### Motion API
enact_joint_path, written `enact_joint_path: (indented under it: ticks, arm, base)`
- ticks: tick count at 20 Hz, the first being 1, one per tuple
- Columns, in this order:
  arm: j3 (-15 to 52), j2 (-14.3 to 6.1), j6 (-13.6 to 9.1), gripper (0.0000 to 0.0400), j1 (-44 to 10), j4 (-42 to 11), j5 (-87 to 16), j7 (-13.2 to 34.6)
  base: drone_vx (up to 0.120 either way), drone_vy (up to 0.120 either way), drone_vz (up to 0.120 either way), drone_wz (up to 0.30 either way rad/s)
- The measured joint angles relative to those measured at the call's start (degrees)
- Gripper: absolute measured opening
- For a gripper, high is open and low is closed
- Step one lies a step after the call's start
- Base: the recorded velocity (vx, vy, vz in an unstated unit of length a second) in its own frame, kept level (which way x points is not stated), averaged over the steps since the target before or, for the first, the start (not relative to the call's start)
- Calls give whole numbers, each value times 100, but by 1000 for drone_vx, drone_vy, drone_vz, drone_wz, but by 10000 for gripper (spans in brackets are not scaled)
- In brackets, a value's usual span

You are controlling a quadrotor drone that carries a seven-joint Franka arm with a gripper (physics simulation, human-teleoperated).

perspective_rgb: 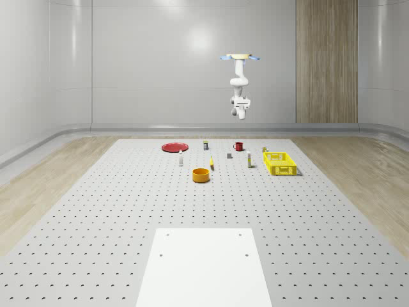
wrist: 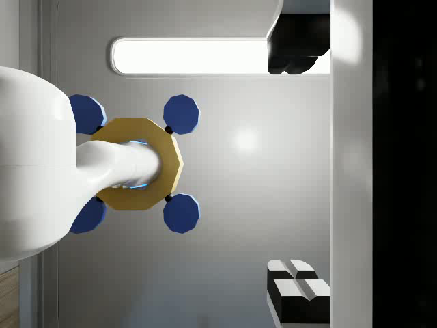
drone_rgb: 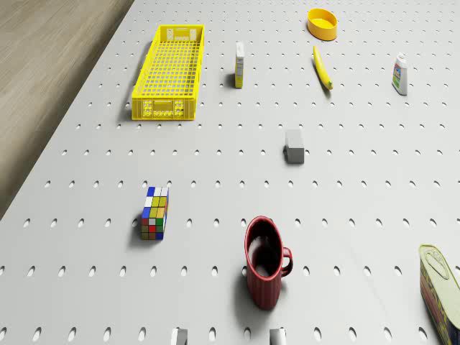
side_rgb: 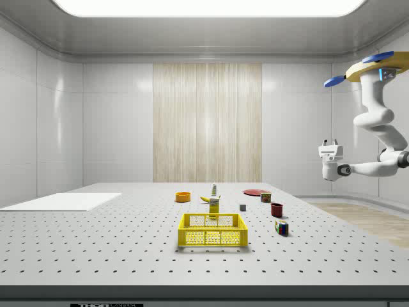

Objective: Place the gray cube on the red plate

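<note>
The gripper [side_rgb: 330, 142] points upward toward the ceiling, its fingers [wrist: 298, 281] spread apart and holding nothing. It sits at the end of the folded arm [side_rgb: 378, 121] below the drone [perspective_rgb: 240, 58], which hovers high over the table's [perspective_rgb: 128, 211] far edge, seemingly above the red mug [drone_rgb: 264, 261]. The gray cube [drone_rgb: 294, 145] rests on the table just in front of the mug; the red plate [perspective_rgb: 174, 147] lies well apart from the mug.
</note>
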Motion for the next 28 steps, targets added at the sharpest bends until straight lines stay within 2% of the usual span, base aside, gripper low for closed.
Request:
enact_joint_path:
  ticks: [6,12,18,28]
  arm:
    - [8,145,-561,400,-16,733,6,-9]
    - [14,370,-927,400,-26,1351,10,-13]
    - [19,471,-1069,400,-33,1621,12,-16]
    - [24,484,-1085,400,-41,1694,14,-19]
  base:
    - [107,-120,0,0]
    - [120,-120,0,0]
    - [120,-120,0,0]
    - [120,-120,0,0]
